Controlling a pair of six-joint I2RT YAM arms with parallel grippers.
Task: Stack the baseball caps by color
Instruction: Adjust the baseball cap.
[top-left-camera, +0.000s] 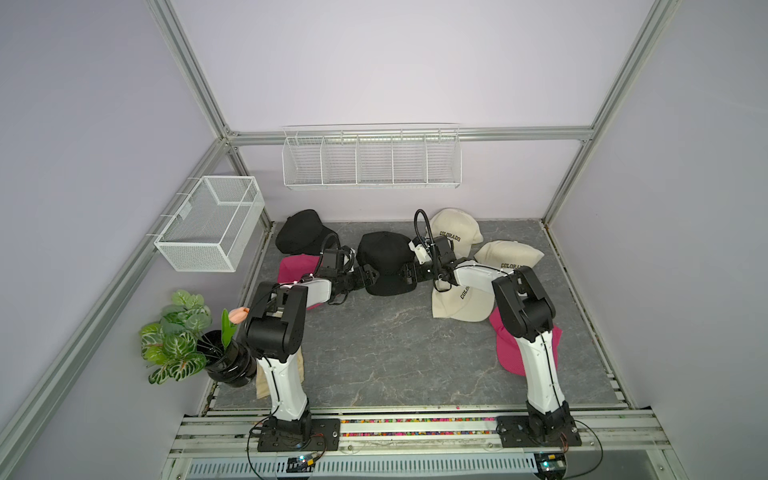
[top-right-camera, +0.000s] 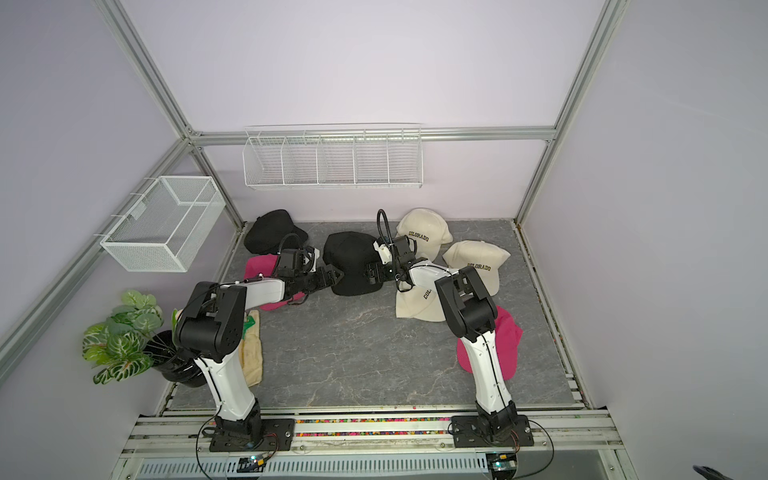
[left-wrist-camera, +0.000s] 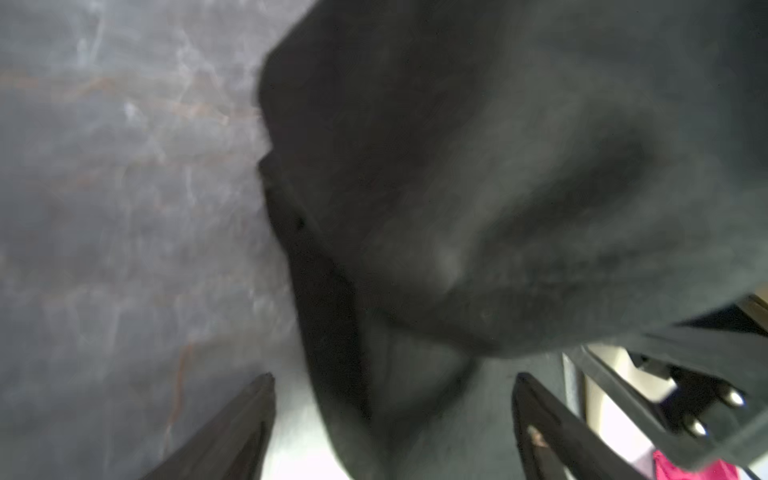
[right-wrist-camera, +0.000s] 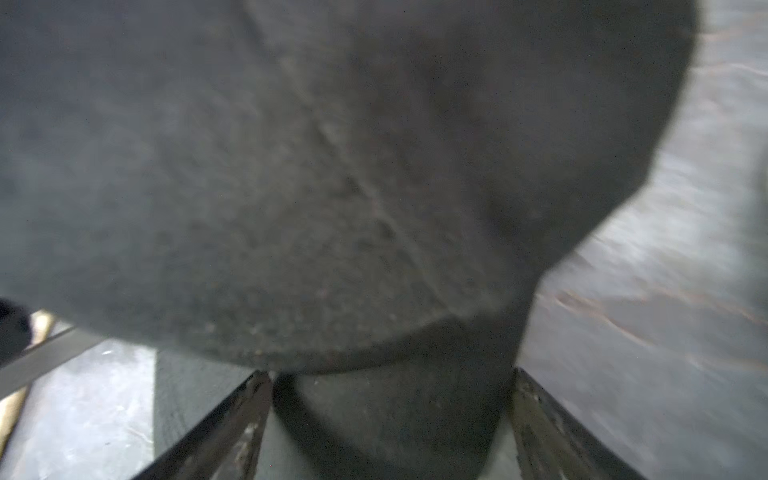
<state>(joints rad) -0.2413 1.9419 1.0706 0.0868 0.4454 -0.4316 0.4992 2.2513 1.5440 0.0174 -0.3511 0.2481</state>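
Flanking centre black cap (top-left-camera: 384, 257): left gripper (top-left-camera: 372, 277) released, right gripper (top-left-camera: 407, 272) spread astride its edge. Set-down step, likely. Next: clear retreat, then rear black cap (top-left-camera: 301, 232) upper left.

Blk cap (top-left-camera: 384, 253), grey-veined tabletop (top-left-camera: 395, 353)

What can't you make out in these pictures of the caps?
- Left pink cap: mostly under the left arm, both top views.
- Right pink cap: partly behind the right arm.
- Nearest cream cap: lettering cut off by that arm.
- Middle black cap: both wrist views blurred.
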